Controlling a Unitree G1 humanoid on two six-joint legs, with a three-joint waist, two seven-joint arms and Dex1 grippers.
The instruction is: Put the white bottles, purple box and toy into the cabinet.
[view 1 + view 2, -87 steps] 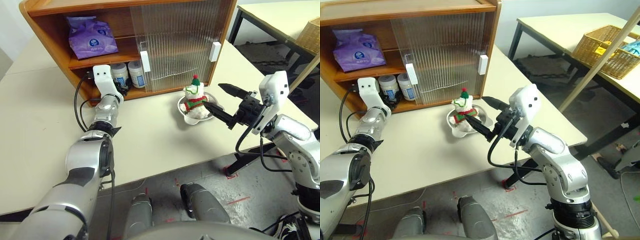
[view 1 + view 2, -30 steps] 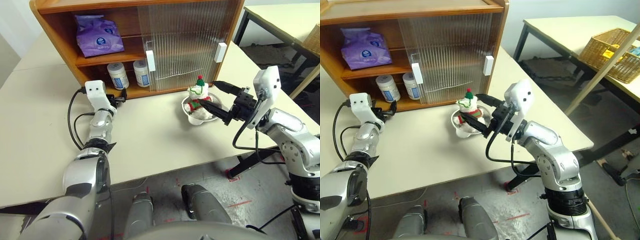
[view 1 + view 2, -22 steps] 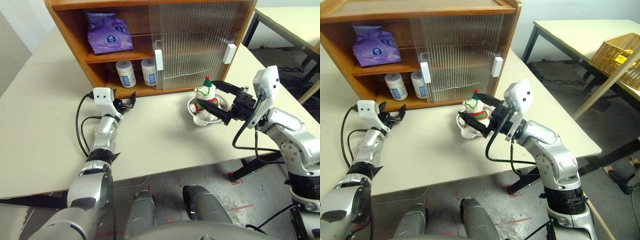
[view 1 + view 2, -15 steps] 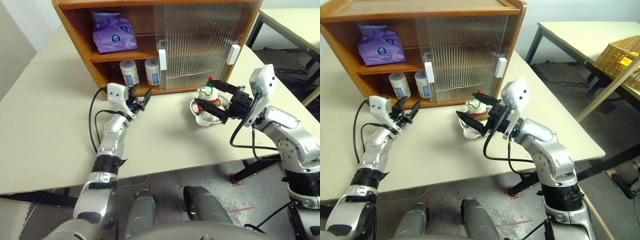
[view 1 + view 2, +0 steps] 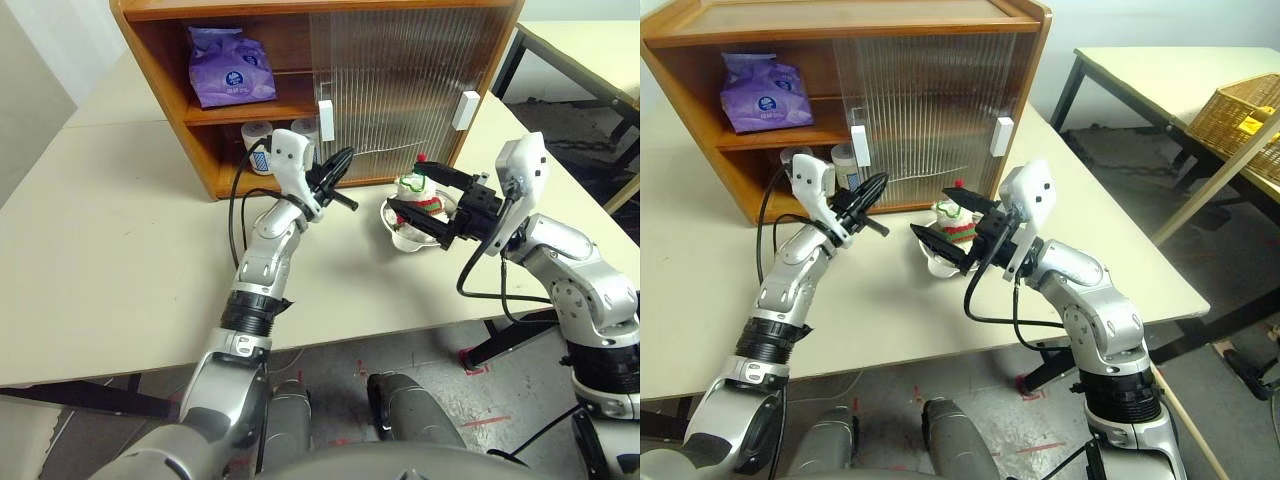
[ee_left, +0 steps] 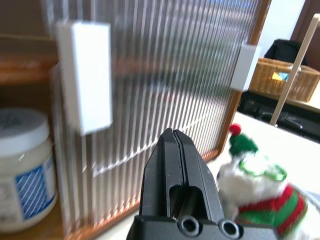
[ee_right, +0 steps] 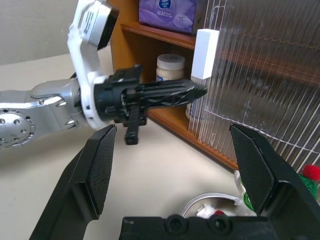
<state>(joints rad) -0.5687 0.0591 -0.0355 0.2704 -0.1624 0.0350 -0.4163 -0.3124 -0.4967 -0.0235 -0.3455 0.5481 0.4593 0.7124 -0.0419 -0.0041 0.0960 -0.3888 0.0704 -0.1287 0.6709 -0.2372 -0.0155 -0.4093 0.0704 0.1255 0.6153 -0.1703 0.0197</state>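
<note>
Setting: robotics lab or test room, staged for handling trials.
- Plain cream desk with black metal legs; second desk of the same kind stands apart behind it.
- Bare grey concrete floor, scuffed, with red tape marks.
- Small wooden cabinet set directly on the desk top, with ribbed translucent sliding doors.
- Wicker basket of oddments on the far desk.
- Exposed black cables along the robot's arms.
</note>
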